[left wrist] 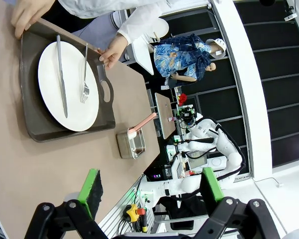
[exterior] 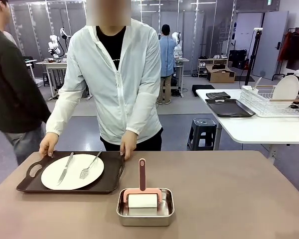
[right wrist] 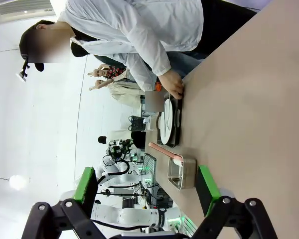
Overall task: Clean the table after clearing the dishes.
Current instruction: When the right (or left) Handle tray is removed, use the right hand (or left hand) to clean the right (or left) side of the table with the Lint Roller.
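**Table** (exterior: 239, 199): taupe top; clock read with 6 at the robot's edge.

**Dishes:** one tray (exterior: 112, 175) at 10 o'clock, carrying a plate (exterior: 75, 173). A knife (exterior: 65, 168) and fork (exterior: 89, 166) lie side by side on the plate, probably gathered there so everything lifts off together. A person at 11 o'clock grips the tray's far corners, one hand (exterior: 47, 144) and the other hand (exterior: 128, 144), apparently ready to carry it off.

**Pan** (exterior: 144, 219): at 6 o'clock. A roller (exterior: 142, 200) rests inside with its handle toward 12, seemingly parked within the arms' reach for wiping.

**Left gripper** (left wrist: 150, 186): fingers spread apart, empty, above the table.

**Right gripper** (right wrist: 145, 184): likewise spread and empty.
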